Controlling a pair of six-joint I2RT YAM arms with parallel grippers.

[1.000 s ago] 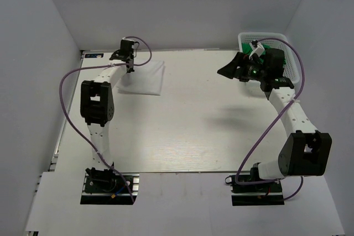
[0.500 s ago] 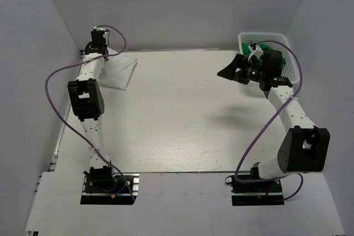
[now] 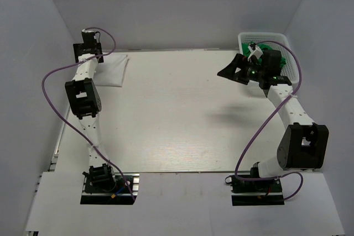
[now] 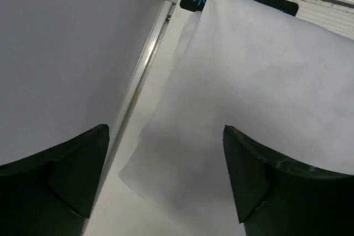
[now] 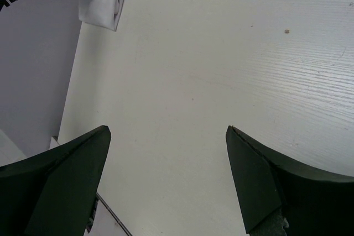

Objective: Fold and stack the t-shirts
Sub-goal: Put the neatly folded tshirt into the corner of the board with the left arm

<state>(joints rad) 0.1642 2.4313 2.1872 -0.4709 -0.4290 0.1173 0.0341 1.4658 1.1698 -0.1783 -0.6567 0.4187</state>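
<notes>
Pale walls are enclosing a white table (image 3: 182, 114). Left gripper (image 4: 165, 136) jaws are standing wide apart, gripping nothing, hovering over the folded white t-shirt (image 4: 260, 70), which is lying flat at the table's far left corner. Right gripper (image 5: 167, 131) jaws are gaping fully, empty, hanging above bare tabletop beside the white basket (image 3: 264, 36), where green t-shirts (image 3: 282, 58) are sitting at the far right.
</notes>
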